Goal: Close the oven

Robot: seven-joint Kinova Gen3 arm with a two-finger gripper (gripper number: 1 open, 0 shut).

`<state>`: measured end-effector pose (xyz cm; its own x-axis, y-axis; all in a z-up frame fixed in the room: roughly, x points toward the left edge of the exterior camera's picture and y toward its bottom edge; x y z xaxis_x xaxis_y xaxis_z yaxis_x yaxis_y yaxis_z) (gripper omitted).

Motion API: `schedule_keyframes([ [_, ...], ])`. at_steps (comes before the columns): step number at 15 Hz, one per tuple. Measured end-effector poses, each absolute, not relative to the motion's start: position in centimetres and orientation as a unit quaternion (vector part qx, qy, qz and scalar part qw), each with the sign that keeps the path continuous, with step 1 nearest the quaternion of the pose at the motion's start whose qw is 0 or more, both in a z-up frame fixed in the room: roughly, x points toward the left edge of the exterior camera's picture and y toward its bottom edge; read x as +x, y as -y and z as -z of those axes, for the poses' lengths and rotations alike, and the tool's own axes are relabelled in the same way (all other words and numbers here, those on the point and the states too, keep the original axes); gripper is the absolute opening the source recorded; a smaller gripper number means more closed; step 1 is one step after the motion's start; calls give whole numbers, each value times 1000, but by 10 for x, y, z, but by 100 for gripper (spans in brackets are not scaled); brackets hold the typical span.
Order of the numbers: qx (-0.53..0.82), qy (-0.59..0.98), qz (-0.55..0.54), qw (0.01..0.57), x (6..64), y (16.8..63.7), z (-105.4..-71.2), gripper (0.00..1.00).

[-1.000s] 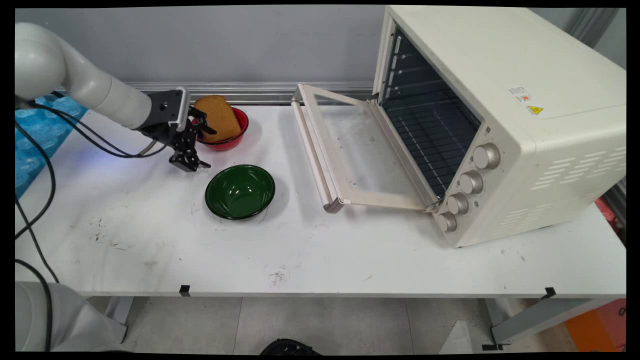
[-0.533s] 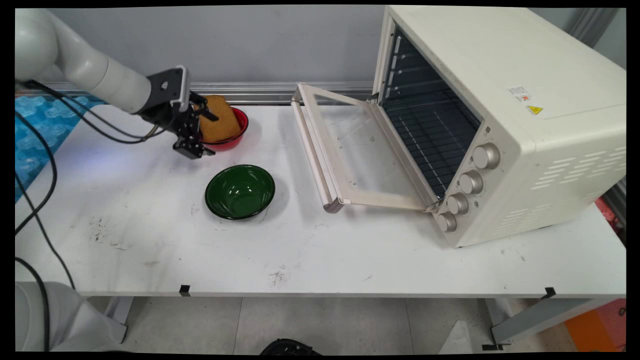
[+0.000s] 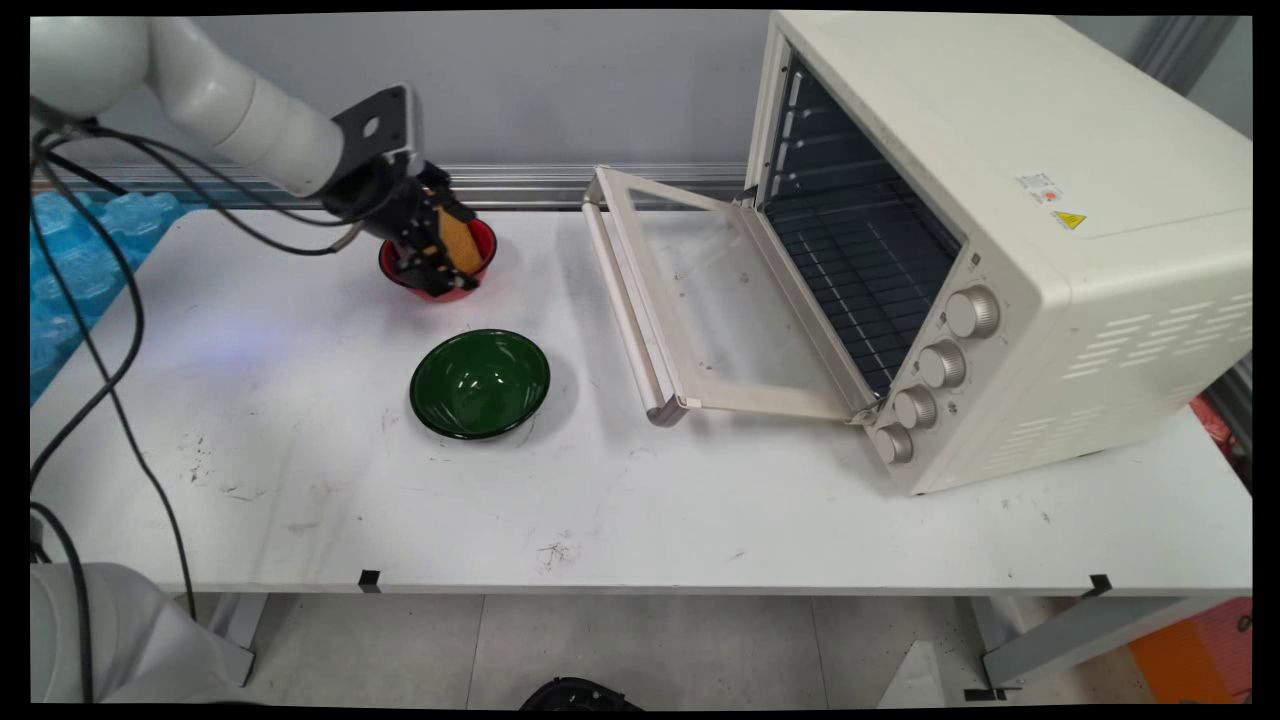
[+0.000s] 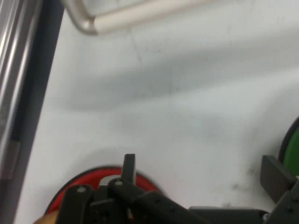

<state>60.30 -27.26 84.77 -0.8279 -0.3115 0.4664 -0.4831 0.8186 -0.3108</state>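
Observation:
My gripper [image 3: 432,272] hangs over the red bowl [image 3: 486,246] at the back left of the table, open, with nothing between its fingers. A brown loaf of bread [image 3: 461,240] stands in that bowl, mostly hidden behind the hand. In the hand view the gripper [image 4: 201,168] shows its two fingers [image 4: 129,164] wide apart with white table showing beyond them. There the red bowl's rim [image 4: 100,173] lies under the left finger and a sliver of bread [image 4: 46,218] shows at the bottom left. The green bowl [image 3: 480,382] sits empty, nearer than the red one; its edge [image 4: 293,144] shows at the right.
A cream toaster oven [image 3: 1000,230] fills the right side, its glass door [image 3: 700,300] folded down open above the table, and the door handle [image 4: 121,18] shows at the top of the hand view. Black cables [image 3: 120,300] hang at the left. A blue object [image 3: 80,260] lies at the left edge.
The hand has risen and swung right, from beside the red bowl's left to over it, and now covers most of the bread. The bowls and oven have not moved.

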Motion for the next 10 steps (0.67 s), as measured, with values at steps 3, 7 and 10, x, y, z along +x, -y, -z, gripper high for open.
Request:
schedule_keyframes([
  [3, 245, 923, -193, 224, 580, 280, -845, 100],
  [7, 281, 911, -168, 250, 558, 288, -834, 100],
  [10, 299, 904, -152, 266, 546, 293, -824, 0],
])
